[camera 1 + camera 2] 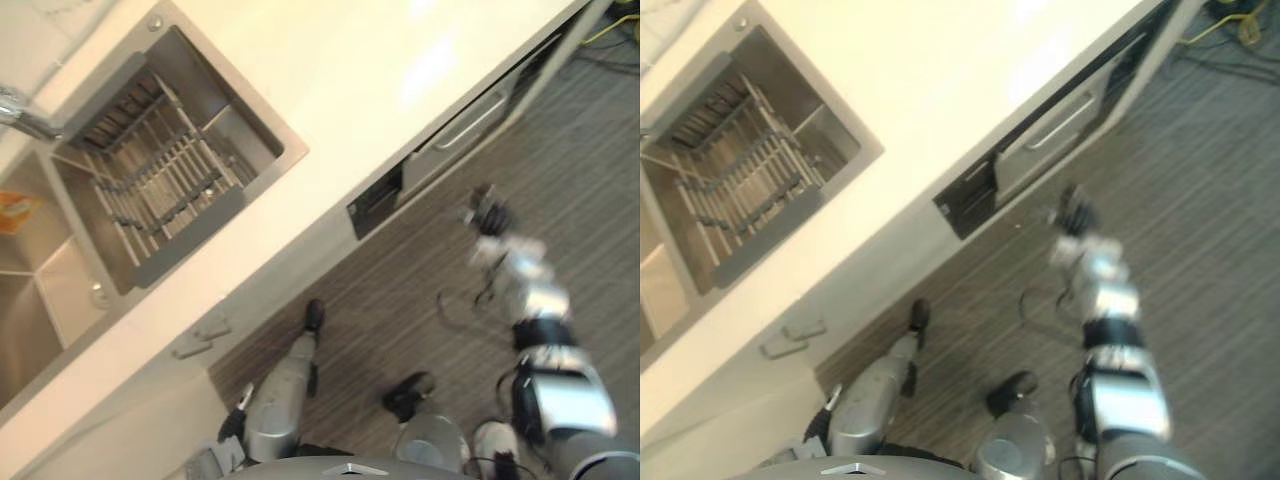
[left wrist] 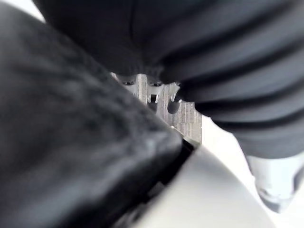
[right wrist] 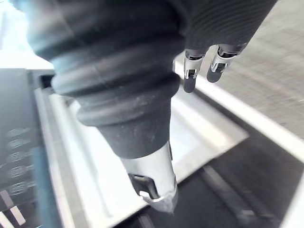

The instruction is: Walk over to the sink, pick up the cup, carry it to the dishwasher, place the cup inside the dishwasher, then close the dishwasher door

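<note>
The right hand [image 1: 488, 218], fingers [image 3: 190, 78] released and carrying no cup, hangs nearest the dishwasher door [image 1: 455, 135], which looks ajar just beyond them, its long handle [image 1: 470, 118] running parallel to the surface [image 1: 350, 60] edge.

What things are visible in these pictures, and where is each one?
counter: one, cream, running diagonally across the head views
sink: one, steel, two basins, set in the counter at the left
rack: one, grey, slatted, inside the larger basin
orange item: one, in the other basin; too unclear to identify
tap: one, silver, behind the sink
dishwasher: one, pale front with a bar handle and a dark panel, under the counter
floor: grey, striped
left hand: one, dark cover, low by the cupboard front
right hand: one, silver and dark, open and empty, over the floor before the dishwasher
</note>
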### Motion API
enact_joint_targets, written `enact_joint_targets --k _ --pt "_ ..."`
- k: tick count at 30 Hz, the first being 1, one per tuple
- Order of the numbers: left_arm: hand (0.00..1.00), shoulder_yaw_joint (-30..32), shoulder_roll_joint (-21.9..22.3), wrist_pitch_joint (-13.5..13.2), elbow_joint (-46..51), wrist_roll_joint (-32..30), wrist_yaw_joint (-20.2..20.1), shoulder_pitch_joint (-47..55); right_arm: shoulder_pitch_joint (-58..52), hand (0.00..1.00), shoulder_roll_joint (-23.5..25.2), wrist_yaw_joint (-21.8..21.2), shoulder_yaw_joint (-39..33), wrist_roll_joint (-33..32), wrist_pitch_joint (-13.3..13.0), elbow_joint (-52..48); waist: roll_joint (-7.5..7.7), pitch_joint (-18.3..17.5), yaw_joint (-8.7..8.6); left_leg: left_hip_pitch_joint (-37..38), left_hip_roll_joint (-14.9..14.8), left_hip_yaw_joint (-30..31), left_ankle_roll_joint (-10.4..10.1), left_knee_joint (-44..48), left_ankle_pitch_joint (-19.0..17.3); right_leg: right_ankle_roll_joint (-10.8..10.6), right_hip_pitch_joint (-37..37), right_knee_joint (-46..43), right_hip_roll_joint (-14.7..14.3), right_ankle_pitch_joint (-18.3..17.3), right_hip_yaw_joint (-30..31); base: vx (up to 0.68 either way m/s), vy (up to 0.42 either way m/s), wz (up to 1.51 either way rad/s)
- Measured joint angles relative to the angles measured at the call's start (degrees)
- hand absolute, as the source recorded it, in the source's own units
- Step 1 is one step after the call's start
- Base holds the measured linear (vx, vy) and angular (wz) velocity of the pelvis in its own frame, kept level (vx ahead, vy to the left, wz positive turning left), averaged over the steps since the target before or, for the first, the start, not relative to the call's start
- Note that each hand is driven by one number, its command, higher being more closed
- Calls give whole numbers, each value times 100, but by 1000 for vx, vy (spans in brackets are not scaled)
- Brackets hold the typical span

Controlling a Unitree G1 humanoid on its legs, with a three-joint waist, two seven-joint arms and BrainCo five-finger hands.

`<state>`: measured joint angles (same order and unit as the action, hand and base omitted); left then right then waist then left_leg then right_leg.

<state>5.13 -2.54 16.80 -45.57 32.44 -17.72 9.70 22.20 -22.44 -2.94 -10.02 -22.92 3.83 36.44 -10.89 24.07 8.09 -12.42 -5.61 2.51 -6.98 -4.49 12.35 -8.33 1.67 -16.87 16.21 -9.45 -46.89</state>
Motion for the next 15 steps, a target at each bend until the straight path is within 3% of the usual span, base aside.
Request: enact_joint_targets --k 2,6,8,10,15 --pt "0 168 -101 -168 -35 -5 170 16 -751 0 819 39 -182 107 -153 749 318 -105 -61 261 -25 -156 -25 0 -21 -28 -291 288 -112 109 69 8 -22 -20" --pt "0 357 -140 -472 -388 -42 382 11 -1376 0 1326 65 -581 307 -509 2273 542 -486 -163 603 -50 -377 17 -2 -231 -79 -704 775 -279 317 138 -14 20 -19" --pt "0 388 -175 -663 -601 -67 455 13 -1635 0 1437 115 -871 320 -487 2624 634 -614 -200 756 -38 -439 19 -3 -249 -89 -874 966 -318 426 198 -52 37 -14" --pt "0 387 -196 -876 -773 -62 548 11 -1971 0 1514 350 -1116 764 -345 2778 709 -786 -226 930 -40 -470 46 -6 -276 -97 -1105 1199 -393 558 199 -105 32 -8" --pt "0 387 -218 -995 -1036 -62 673 23 -2314 0 1516 535 -1157 1007 -105 2768 774 -1102 -244 1091 -14 -403 99 -34 -251 -114 -1383 1467 -474 677 56 -146 37 8"
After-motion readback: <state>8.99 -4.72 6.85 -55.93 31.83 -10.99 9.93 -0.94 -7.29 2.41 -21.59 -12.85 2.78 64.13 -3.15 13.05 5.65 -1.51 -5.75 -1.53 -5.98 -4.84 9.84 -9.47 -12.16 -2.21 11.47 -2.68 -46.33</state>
